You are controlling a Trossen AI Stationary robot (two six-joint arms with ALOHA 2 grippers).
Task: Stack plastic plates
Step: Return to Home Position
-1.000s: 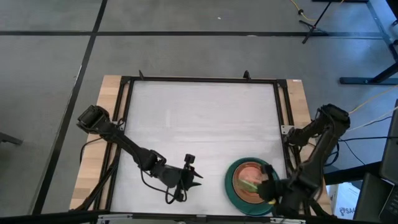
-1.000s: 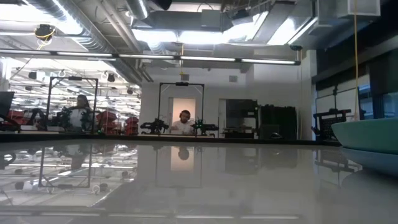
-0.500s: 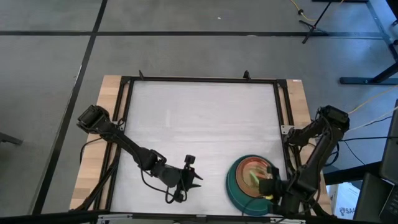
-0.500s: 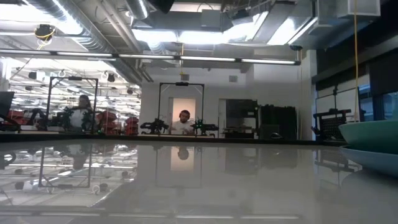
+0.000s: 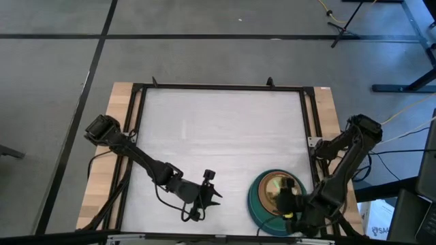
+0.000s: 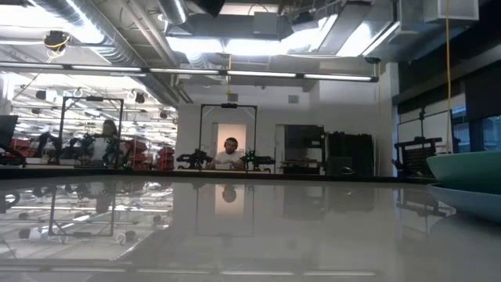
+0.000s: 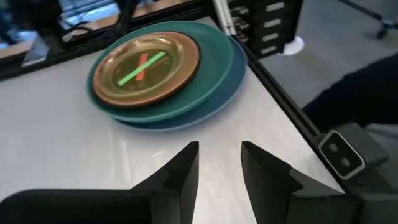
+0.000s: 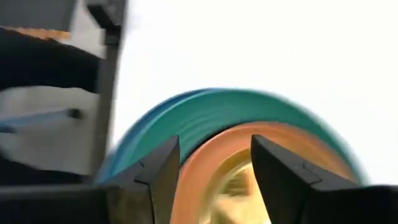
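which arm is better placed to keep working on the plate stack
Right. The right gripper is open directly over the stack: terracotta-orange plate on the teal plate and slate-blue plate, near the table's right front corner. The left gripper, also open, hangs apart from it over bare table.

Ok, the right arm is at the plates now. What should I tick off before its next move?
1. Stack order, largest lowest: blue plate, teal plate, orange plate, green and red strips on top: ok.
2. Right claw open, holding nothing: ok.
3. Right claw clear of the stack: ok. From above it is over the stack, and it hangs well above the plates.
4. Left claw open and apart from the stack: ok.
5. Stack fully on the table: ok, though close to its right edge.
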